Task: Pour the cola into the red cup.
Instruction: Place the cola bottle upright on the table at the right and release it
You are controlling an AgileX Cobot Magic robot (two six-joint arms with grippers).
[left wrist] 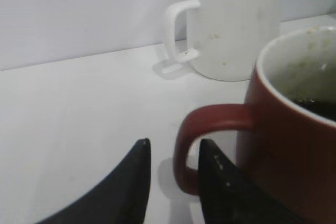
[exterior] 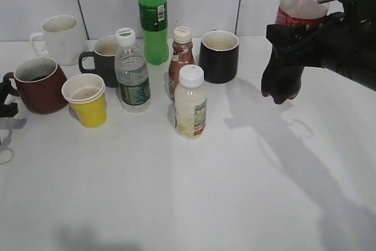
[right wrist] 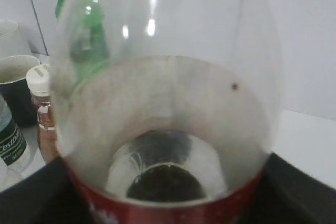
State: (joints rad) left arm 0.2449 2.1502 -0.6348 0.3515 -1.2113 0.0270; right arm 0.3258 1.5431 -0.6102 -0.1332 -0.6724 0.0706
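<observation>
Currently our right gripper (exterior: 294,33) clamps the cola (exterior: 292,39) at its label; partly full, slosh-prone, thin-walled, so we judge mid-body hold safest.

Your white counter (exterior: 235,192) carried, at the left of the frame, a white mug (exterior: 60,39), the red cup (exterior: 40,85), a yellow paper cup (exterior: 87,100), and toward centre two black mugs (exterior: 218,56), a green bottle (exterior: 153,17), a water bottle (exterior: 132,72), a brown-liquid bottle (exterior: 180,63) and a pale bottle (exterior: 191,103).

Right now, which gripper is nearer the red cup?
Left. The left gripper sits at the red cup's handle; the right gripper holds the cola far across the table.
</observation>
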